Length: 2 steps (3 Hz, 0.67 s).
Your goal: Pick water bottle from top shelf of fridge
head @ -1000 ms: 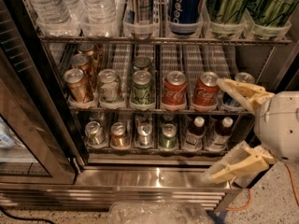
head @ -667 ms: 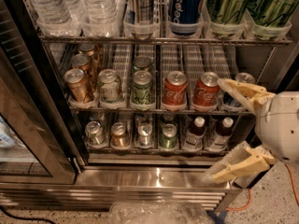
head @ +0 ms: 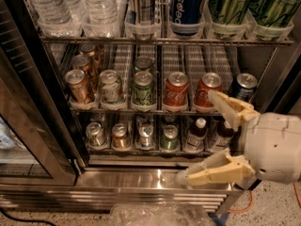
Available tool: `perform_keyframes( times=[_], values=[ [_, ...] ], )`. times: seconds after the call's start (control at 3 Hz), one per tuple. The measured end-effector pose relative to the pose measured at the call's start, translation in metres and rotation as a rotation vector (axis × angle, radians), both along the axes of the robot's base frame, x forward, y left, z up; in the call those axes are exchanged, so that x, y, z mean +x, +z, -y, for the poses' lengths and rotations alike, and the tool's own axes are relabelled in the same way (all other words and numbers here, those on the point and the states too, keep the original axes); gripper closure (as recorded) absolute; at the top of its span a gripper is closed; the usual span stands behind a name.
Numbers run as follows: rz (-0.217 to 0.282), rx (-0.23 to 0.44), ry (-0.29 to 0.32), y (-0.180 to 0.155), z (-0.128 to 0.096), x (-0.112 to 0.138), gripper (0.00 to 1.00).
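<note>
Gripper [head: 196, 135] hangs low at the right, in front of the lower racks of the fridge [head: 33, 126]. Its two tan fingers [head: 233, 108] are spread wide apart with nothing between them. One finger lies level with the middle rack of cans and the other is down by the steel sill.

Far from it, at the upper left, the water bottle [head: 47, 7] stands upright in a clear cup on the top shelf [head: 164, 40]. Its long axis is vertical. The cap end points up and is cut off by the top edge of the view. A thin red edge of its label band shows near that edge, but no writing on it can be read. A second clear ribbed bottle [head: 101, 6] stands just to its right.

Further right on the same shelf come a tall silver can [head: 143, 8], a blue can [head: 188, 6] with "pepsi" running down its side, and two green cans [head: 230, 4].

On the middle rack, two red cans [head: 175, 92] carry Coca-Cola script. Below them, a small dark bottle [head: 196, 134] with a white cap stands on the bottom rack among short cans whose labels cannot be read.
</note>
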<state>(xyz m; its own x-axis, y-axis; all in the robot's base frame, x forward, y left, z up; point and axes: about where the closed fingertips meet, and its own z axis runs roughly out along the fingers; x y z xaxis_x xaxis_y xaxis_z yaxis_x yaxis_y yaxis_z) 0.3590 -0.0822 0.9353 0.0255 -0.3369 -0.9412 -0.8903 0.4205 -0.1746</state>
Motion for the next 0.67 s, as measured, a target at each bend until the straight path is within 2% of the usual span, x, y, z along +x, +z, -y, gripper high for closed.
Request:
perform_keyframes(
  times=[0.33,0.67],
  values=[
    [-0.022,0.203,-0.102,0.009,-0.018,0.01,0.0],
    [-0.02,0.286,-0.098,0.034,-0.04,0.012,0.0]
  ],
)
